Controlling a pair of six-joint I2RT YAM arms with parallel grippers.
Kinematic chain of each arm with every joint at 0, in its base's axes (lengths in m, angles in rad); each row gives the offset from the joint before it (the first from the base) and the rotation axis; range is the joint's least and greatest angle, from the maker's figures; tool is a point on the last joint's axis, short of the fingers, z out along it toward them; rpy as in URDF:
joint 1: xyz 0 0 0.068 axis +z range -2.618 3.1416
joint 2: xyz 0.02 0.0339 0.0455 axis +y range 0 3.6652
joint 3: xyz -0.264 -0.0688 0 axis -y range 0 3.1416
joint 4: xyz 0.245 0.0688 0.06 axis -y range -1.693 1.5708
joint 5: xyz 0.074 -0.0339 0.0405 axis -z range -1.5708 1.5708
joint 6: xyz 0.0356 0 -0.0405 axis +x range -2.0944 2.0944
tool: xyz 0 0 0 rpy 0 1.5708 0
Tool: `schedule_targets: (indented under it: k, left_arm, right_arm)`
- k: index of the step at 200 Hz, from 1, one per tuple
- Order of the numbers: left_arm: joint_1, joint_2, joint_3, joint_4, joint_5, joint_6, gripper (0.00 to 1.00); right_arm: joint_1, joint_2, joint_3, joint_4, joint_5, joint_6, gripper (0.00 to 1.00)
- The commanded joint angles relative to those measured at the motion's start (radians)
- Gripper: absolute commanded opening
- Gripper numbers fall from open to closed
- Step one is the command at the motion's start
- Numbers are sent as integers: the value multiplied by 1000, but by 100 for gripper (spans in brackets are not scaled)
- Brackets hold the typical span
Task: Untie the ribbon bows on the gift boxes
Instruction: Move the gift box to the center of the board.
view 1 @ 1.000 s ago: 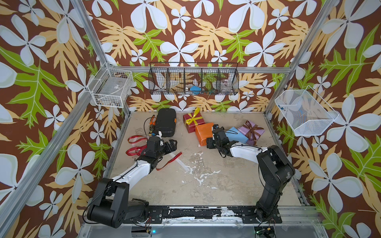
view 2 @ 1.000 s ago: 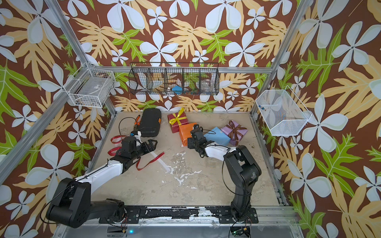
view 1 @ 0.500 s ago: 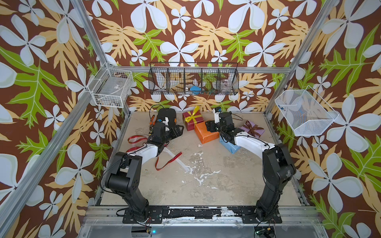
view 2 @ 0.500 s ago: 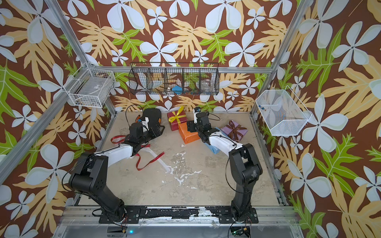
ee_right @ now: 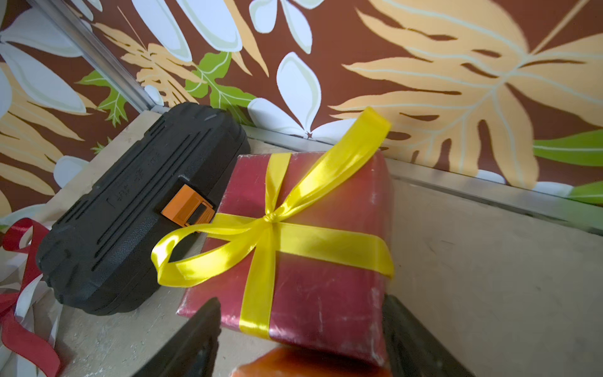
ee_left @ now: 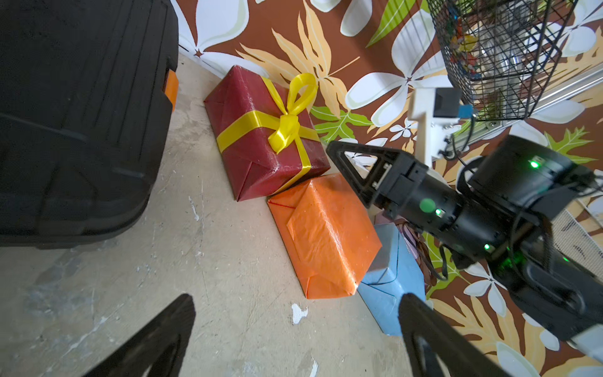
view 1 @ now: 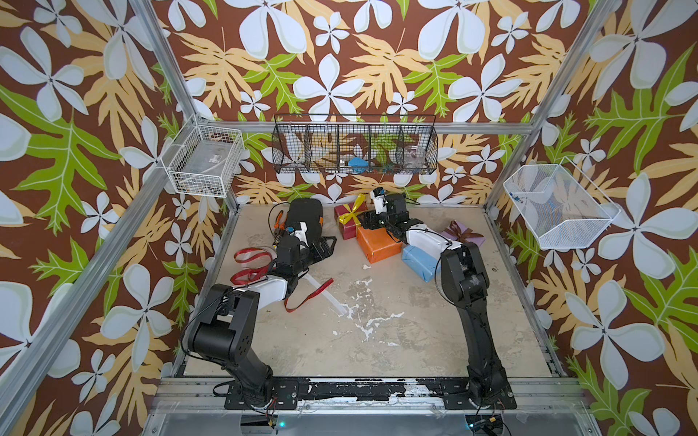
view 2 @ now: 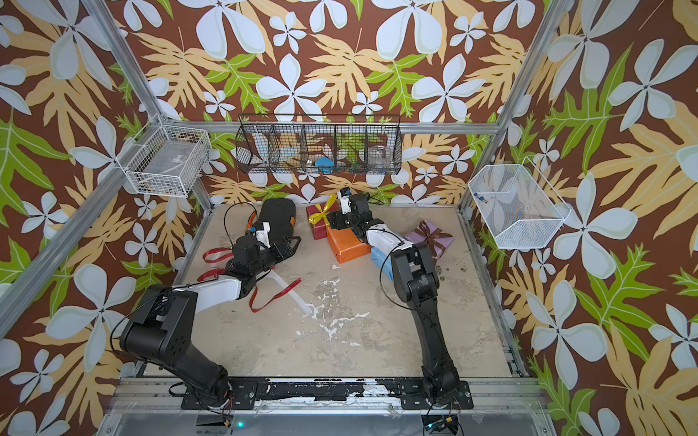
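The right pincer (ee_left: 350, 169) hangs just above the orange box (ee_left: 326, 235), its jaws spread and holding nothing, pointed at the dark red box (ee_right: 303, 248) close in front of it. That box sits against the back wall, touching the orange one, and its yellow ribbon (ee_right: 270, 225) is tied crosswise with a knot and two standing loops. The left pincer (view 1: 325, 246) hovers over the bare surface (view 1: 377, 339) beside the black tool case (view 1: 304, 219), jaws wide apart and empty.

Farther out, the orange box carries no ribbon, and neither does the light blue box (view 1: 419, 260) touching its far side. Behind the right arm, the lilac box (view 2: 430, 238) bears a brown ribbon (view 2: 430, 232) with its bow intact. A loose red ribbon (view 1: 306, 298) and a pale strip (view 2: 298, 298) lie on the surface near the left arm.

By my reckoning the task is about half done: two boxes are bare, with two loose ribbons to match, and two bows are left. The yellow bow looks to be the one in hand, with no tail gripped yet.
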Motion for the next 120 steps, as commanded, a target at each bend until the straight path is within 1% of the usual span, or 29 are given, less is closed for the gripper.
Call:
schedule_targets:
  k: [1, 12, 23, 43, 69, 93, 120]
  left_arm:
    - [2, -18, -18, 44, 11, 5, 100]
    - [2, -23, -22, 42, 9, 5, 100]
    - [3, -32, -24, 36, 6, 9, 100]
    - [2, -50, -25, 26, -1, 14, 100]
    - [1, -67, -27, 12, -11, 20, 100]
    - [2, -73, -30, 12, -17, 22, 100]
    - [5, -65, -28, 10, -23, 24, 100]
  right_arm:
    - [-4, 78, 130, -120, -27, -28, 77]
    - [-6, 131, 216, -185, -17, -32, 76]
    - [-10, 164, 262, -220, 4, -31, 76]
    - [-13, 168, 246, -202, 34, -34, 77]
    - [-12, 184, 257, -212, -34, -31, 77]
    - [-3, 189, 251, -210, -160, -49, 67]
    - [31, 168, 232, -238, -181, -142, 59]
